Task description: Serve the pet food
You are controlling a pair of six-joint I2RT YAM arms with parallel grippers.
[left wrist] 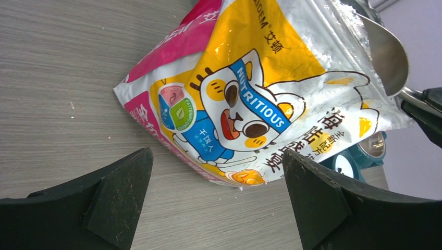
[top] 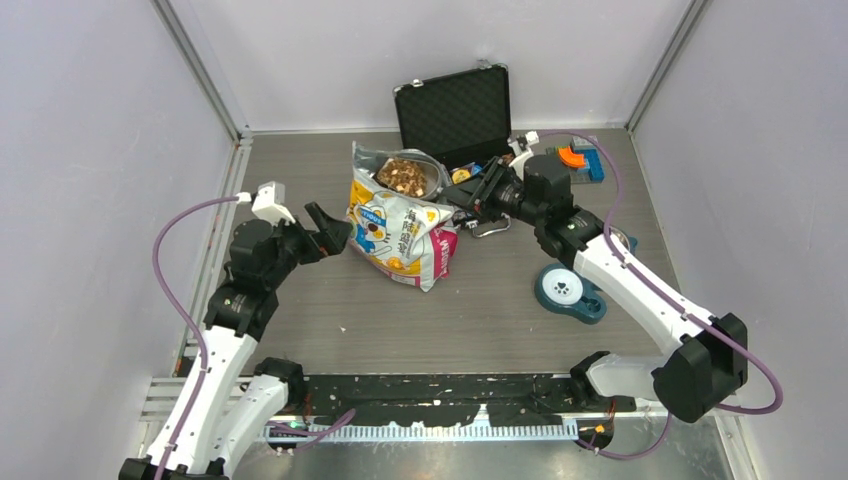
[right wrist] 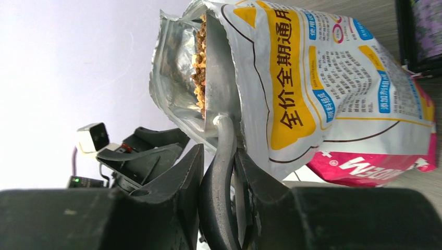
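Observation:
The pet food [top: 405, 177] is a heap of brown kibble in the open top of a cartoon-cat printed bag [top: 400, 228] that stands mid-table. It also shows in the right wrist view [right wrist: 198, 62] inside the bag's mouth. My right gripper [top: 470, 195] is shut on the handle of a metal scoop [right wrist: 223, 166], whose end reaches the bag's opening. The scoop's bowl [left wrist: 388, 54] shows at the bag's top edge. My left gripper [top: 335, 232] is open and empty, just left of the bag [left wrist: 245, 94] and apart from it.
A teal pet bowl [top: 566, 290] sits on the table to the right of the bag, under the right arm. An open black case [top: 453, 112] stands behind the bag. Orange and blue items [top: 578, 158] lie at the back right. Walls enclose three sides.

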